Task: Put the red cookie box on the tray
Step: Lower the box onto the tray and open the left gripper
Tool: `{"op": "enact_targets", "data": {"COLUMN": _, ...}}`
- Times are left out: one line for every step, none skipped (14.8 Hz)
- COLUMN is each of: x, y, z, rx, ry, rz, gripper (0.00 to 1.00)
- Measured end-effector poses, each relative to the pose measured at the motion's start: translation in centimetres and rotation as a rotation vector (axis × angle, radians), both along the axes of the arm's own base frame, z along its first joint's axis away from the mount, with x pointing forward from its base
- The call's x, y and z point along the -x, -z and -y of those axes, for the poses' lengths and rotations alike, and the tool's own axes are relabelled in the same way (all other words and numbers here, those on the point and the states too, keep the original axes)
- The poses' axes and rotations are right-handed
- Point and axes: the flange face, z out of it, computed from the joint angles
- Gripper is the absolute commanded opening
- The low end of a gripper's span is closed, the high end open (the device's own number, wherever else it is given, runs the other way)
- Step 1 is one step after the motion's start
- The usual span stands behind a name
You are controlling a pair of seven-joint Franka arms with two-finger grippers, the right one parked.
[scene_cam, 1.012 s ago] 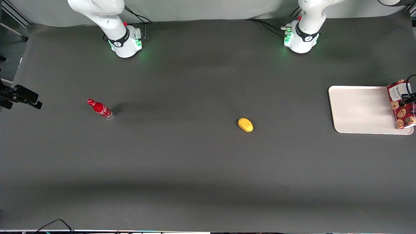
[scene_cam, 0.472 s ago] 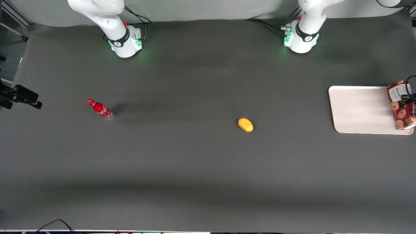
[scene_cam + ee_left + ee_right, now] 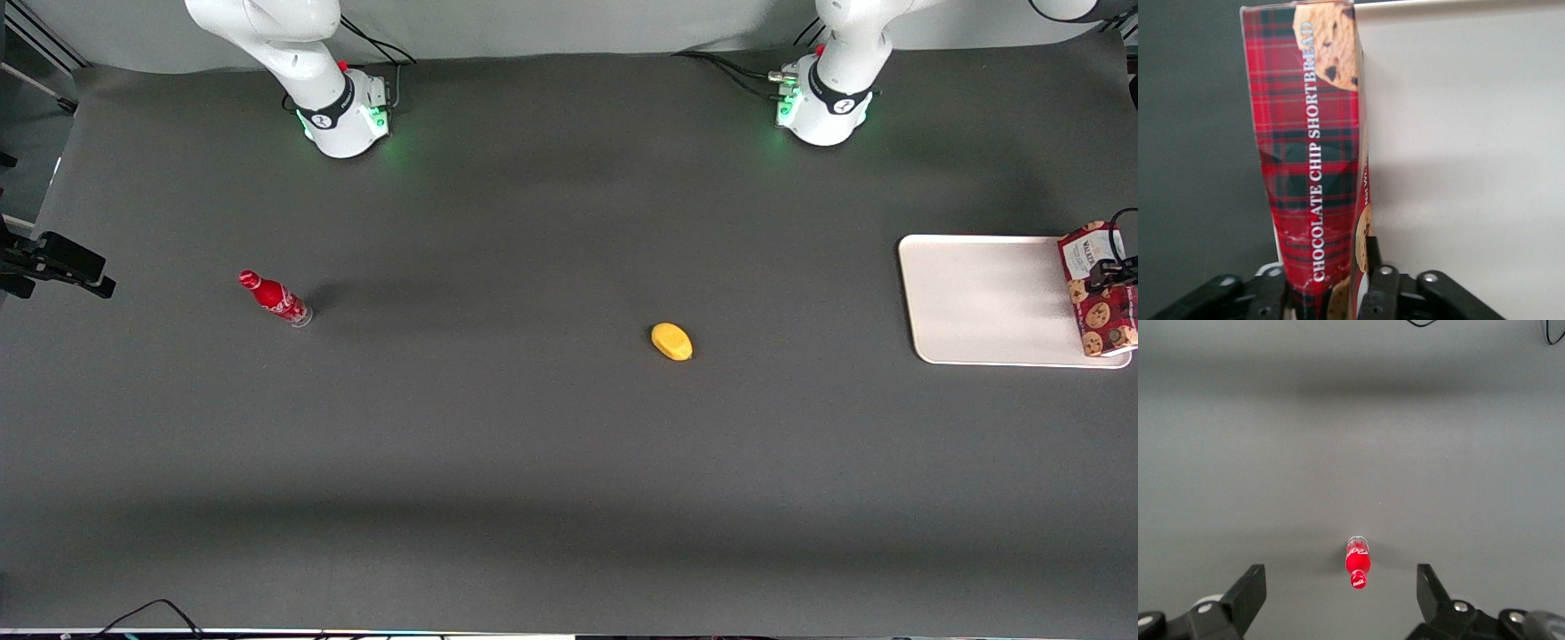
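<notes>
As a second ago, the red cookie box [image 3: 1101,289] sits over the edge of the tray [image 3: 978,298], while everything else on the table [image 3: 533,444] keeps its place. Dark grey matting covers the whole table, with a pale grey backdrop along the edge by the arm bases and a soft band of shadow across the part nearest the front camera. Toward the parked arm's end stands a small red bottle [image 3: 275,299]. Near the middle lies a yellow fruit-like object [image 3: 671,341]. Toward the working arm's end lies the tray, off-white and flat, with the box over its outer edge. The gripper [image 3: 1328,293] is at that edge too, its jaws clamped on the narrow sides of the box, whose tartan face reads "chocolate chip shortbread".
</notes>
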Motion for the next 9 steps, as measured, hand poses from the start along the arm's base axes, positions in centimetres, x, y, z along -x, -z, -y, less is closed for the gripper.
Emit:
{"op": "enact_targets", "data": {"x": 0.0, "y": 0.0, "z": 0.0, "rx": 0.001, "ry": -0.004, "rz": 0.004, "gripper": 1.00}}
{"op": "enact_targets", "data": {"x": -0.1, "y": -0.1, "z": 0.0, "rx": 0.001, "ry": -0.008, "rz": 0.009, "gripper": 1.00}}
{"op": "enact_targets", "data": {"x": -0.3, "y": -0.3, "z": -0.1, "rx": -0.001, "ry": -0.015, "rz": 0.016, "gripper": 1.00}}
{"op": "enact_targets", "data": {"x": -0.5, "y": -0.6, "z": -0.2, "rx": -0.005, "ry": -0.028, "rz": 0.022, "gripper": 1.00}}
{"op": "enact_targets", "data": {"x": -0.7, "y": -1.2, "z": -0.3, "rx": -0.009, "ry": -0.044, "rz": 0.031, "gripper": 1.00}}
{"op": "enact_targets", "data": {"x": -1.1, "y": -2.0, "z": -0.3, "rx": -0.008, "ry": -0.056, "rz": 0.042, "gripper": 1.00}}
{"op": "enact_targets", "data": {"x": -1.4, "y": -3.1, "z": -0.3, "rx": 0.000, "ry": -0.062, "rz": 0.053, "gripper": 1.00}}
{"op": "enact_targets", "data": {"x": -1.7, "y": -4.6, "z": -0.2, "rx": 0.018, "ry": -0.071, "rz": 0.062, "gripper": 1.00}}
{"op": "enact_targets", "data": {"x": -2.1, "y": -6.4, "z": 0.0, "rx": 0.041, "ry": -0.085, "rz": 0.069, "gripper": 1.00}}
